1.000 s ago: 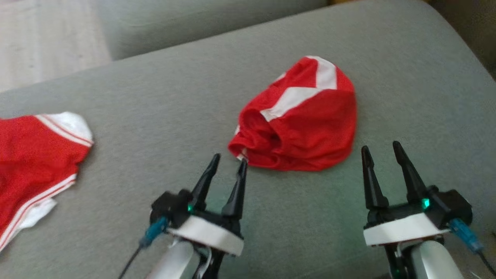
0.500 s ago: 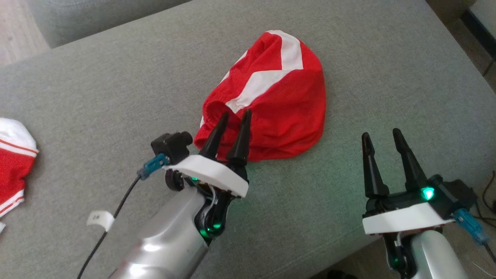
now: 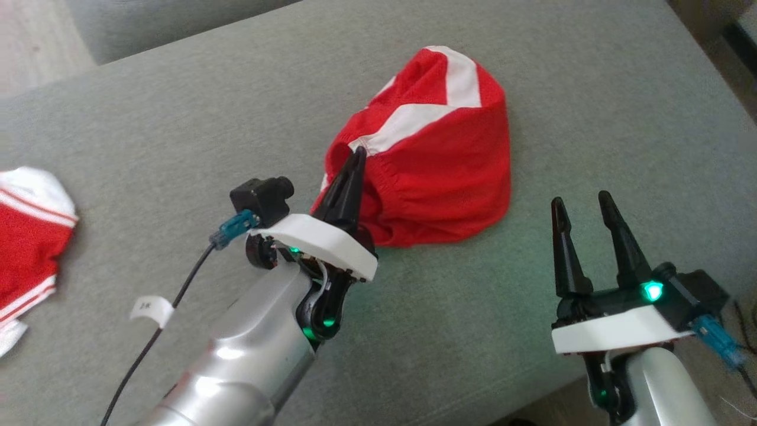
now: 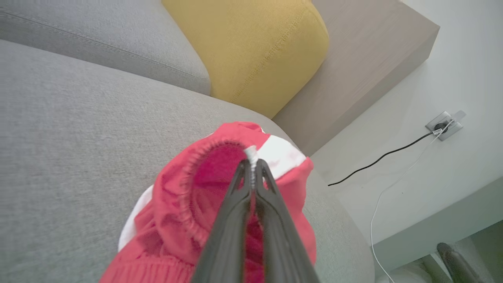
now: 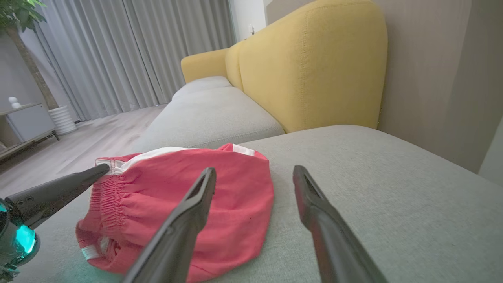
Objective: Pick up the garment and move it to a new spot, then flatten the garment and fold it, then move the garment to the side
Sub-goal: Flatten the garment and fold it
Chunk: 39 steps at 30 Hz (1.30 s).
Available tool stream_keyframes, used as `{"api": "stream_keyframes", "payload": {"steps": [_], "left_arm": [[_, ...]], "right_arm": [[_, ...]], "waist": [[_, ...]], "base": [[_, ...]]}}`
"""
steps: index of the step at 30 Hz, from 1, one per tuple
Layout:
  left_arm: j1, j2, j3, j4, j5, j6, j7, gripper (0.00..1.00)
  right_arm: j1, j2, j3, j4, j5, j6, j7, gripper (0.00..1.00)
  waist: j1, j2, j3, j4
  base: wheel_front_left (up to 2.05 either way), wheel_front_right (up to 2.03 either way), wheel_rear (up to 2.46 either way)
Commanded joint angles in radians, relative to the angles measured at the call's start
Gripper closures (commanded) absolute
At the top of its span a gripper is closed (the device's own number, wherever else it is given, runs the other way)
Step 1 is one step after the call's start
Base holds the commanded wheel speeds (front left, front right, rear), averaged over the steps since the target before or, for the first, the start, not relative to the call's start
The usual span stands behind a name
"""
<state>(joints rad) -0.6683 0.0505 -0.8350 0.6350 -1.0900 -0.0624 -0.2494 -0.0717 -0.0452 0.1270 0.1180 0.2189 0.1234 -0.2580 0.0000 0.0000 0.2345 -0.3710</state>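
Observation:
A crumpled red garment (image 3: pixel 437 165) with white stripes lies on the grey sofa seat (image 3: pixel 177 136). My left gripper (image 3: pixel 356 155) is shut on the elastic waistband at the garment's near-left edge. In the left wrist view the closed fingers (image 4: pixel 251 173) pinch the white-trimmed hem of the garment (image 4: pixel 177 204). My right gripper (image 3: pixel 582 204) stands open to the right of the garment, above the seat, holding nothing. In the right wrist view the garment (image 5: pixel 220 200) lies just beyond the open right gripper (image 5: pixel 254 173), and the left gripper's fingers (image 5: pixel 78 181) meet its left edge.
A second red and white garment (image 3: pixel 29 236) lies at the seat's far left. A yellow backrest cushion (image 5: pixel 310 70) rises behind the seat. The seat's edge drops off at the lower right (image 3: pixel 532 384). A power cord (image 4: pixel 377 161) runs to a wall socket.
The left gripper has reached forward to the garment's waistband and shut on it. The head camera shifted, so the scene sits differently. The right gripper stays open.

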Motion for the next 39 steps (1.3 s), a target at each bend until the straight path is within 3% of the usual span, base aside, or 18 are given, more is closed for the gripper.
{"api": "stream_keyframes", "payload": {"steps": [1,6,10,16,23,26,29,33,34,39], "left_arm": [[-0.021,0.0,0.029,-0.043,0.004,-0.009,-0.012,1.0],[0.038,0.0,0.013,-0.126,0.018,-0.044,-0.012,1.0],[0.093,0.041,-0.016,-0.181,0.024,-0.056,-0.012,1.0],[0.218,0.216,-0.005,-0.32,0.019,-0.039,0.001,1.0],[0.262,0.434,0.059,-0.475,0.054,0.065,0.028,1.0],[0.243,0.519,0.063,-0.479,0.147,0.142,0.028,1.0],[0.223,0.551,0.065,-0.476,0.203,0.186,0.024,1.0],[0.209,0.552,0.079,-0.475,0.22,0.206,0.015,1.0],[0.207,0.545,0.079,-0.474,0.23,0.213,0.011,1.0],[0.205,0.52,0.081,-0.477,0.238,0.216,0.003,1.0]], "right_arm": [[-0.021,-0.005,0.02,-0.033,0.007,0.007,-0.004,0.0],[-0.005,-0.005,-0.007,-0.033,0.002,0.007,-0.004,0.0],[0.011,-0.005,-0.042,-0.029,-0.004,0.007,-0.004,0.0],[0.026,-0.005,-0.1,-0.022,-0.006,0.007,-0.004,0.0],[0.016,-0.005,-0.11,0.007,0.028,0.007,-0.004,0.0],[-0.006,-0.008,-0.059,0.058,0.067,0.007,-0.004,0.0],[-0.05,-0.062,0.039,0.128,0.116,0.007,-0.004,0.0],[-0.153,-0.158,0.237,0.236,0.213,0.007,-0.004,0.0],[-0.222,-0.206,0.326,0.296,0.248,0.007,-0.003,0.0],[-0.379,-0.29,0.481,0.411,0.332,0.007,0.06,0.0]], "waist": [[0.0,0.0,-0.013,0.026],[0.0,0.0,-0.04,0.111],[0.0,0.0,-0.062,0.185],[0.0,0.0,-0.094,0.319],[0.0,0.0,-0.089,0.417],[0.0,0.0,-0.079,0.439],[0.0,0.0,-0.066,0.457],[0.0,0.0,-0.051,0.47],[0.0,0.0,-0.047,0.477],[0.0,0.0,-0.029,0.499]], "base": [[0.0,0.0,0.0],[0.0,0.0,0.0],[0.0,0.0,0.0],[0.0,0.0,0.0],[0.0,0.0,0.0],[0.0,0.0,0.0],[0.0,0.0,0.0],[0.0,0.0,0.0],[0.0,0.0,0.0],[0.0,0.0,0.0]]}}
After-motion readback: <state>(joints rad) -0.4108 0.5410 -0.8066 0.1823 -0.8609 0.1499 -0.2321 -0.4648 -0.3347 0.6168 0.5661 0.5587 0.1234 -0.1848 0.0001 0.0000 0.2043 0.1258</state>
